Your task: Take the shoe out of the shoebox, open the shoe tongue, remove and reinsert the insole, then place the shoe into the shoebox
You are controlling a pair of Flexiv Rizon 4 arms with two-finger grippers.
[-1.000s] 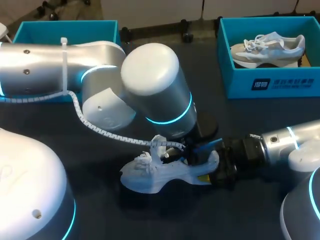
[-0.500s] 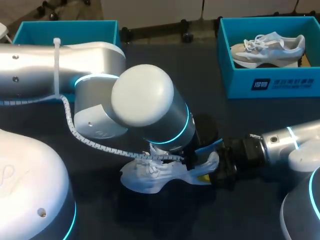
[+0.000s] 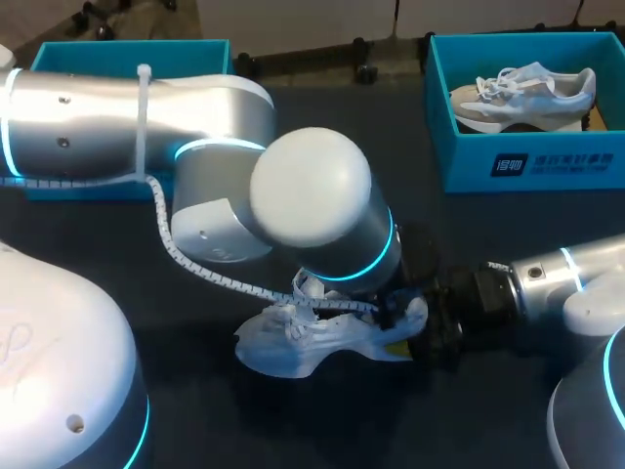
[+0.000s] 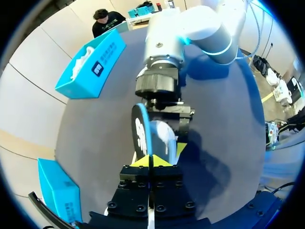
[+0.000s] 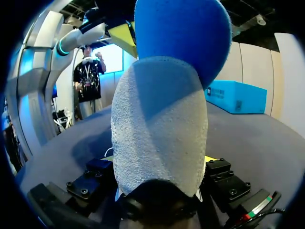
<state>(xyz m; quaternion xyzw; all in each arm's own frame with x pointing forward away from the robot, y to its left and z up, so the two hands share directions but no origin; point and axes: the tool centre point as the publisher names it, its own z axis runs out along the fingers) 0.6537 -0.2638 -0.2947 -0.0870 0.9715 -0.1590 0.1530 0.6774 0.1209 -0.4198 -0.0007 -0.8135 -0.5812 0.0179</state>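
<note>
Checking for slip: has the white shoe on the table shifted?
No: the white shoe sits just as before relative to the right shoebox.

The shoe (image 5: 159, 129) is rough white knit cloth at the heel; the insole (image 5: 183, 38) is matt blue. The left arm (image 3: 312, 186) has smooth, glossy white and silver shells. The shoebox (image 3: 527, 161) looks like matt teal card; the table (image 3: 322, 430) is dark and matt.
</note>
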